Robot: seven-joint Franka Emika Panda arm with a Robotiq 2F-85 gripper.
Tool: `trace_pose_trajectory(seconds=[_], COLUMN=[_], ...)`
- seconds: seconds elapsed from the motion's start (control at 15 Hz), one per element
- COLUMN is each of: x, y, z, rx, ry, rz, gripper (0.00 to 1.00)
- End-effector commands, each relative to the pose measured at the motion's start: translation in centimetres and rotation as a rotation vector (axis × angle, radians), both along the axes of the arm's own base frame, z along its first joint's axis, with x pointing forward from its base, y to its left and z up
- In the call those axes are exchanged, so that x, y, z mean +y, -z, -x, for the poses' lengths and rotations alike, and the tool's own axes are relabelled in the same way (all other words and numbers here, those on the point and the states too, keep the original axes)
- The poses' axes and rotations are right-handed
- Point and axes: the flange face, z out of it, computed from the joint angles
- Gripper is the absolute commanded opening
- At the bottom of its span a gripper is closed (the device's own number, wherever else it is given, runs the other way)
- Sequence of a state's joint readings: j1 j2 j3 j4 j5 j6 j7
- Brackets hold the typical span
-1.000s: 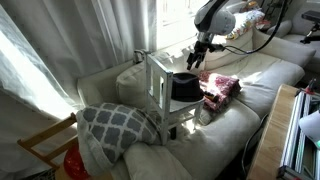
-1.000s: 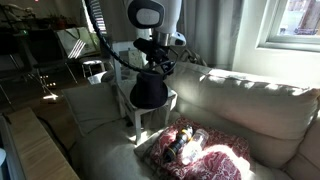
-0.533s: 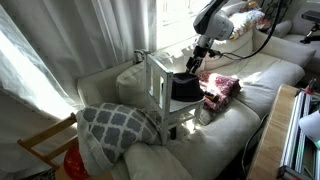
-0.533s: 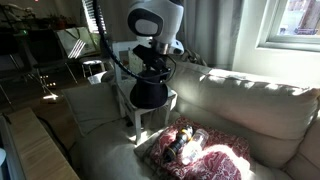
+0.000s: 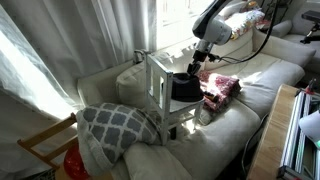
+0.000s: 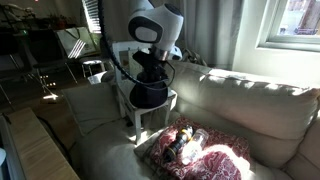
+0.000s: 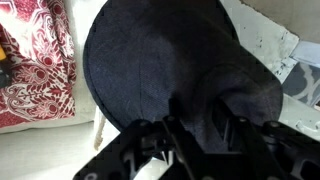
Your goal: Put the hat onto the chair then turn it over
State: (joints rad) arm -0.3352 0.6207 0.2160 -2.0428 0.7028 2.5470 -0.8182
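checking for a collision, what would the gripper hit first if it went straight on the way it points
The hat, directly ahead of the gripper and lying on the chair seat. Whether they already touch is unclear.

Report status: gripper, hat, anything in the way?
Gripper at hat, jaw state unclear. Hat on chair seat. Red-patterned cloth beside chair, not blocking.

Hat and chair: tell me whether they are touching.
Touching. In an exterior view the hat rests on the seat of the chair, its lower edge meeting the white surface with no gap visible.
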Motion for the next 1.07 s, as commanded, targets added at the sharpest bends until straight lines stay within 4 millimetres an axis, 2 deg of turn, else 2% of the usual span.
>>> trace_pose_trajectory(seconds=[0.0,0.07,0.13,0.33,0.6,0.8,1.0], x=[1.6,2.3,3.1,6.1,10.3,12.3,11.6], y=[-2.1,-3.1,-4.4,-8.5,-12.6,-13.4,-12.2], z=[-0.3,-0.3,-0.3,-0.2,0.8,2.4,3.6], rx=[-0.01,-0.026,-0.048,-0.13,-0.259,-0.351,-0.399], ry=[-0.042,-0.053,-0.071,-0.143,-0.21,-0.253,-0.252], rz=[0.014,0.042,0.071,0.185,0.345,0.463,0.572], gripper=[0.08,0.01,0.0,0.02,0.02,0.02,0.02])
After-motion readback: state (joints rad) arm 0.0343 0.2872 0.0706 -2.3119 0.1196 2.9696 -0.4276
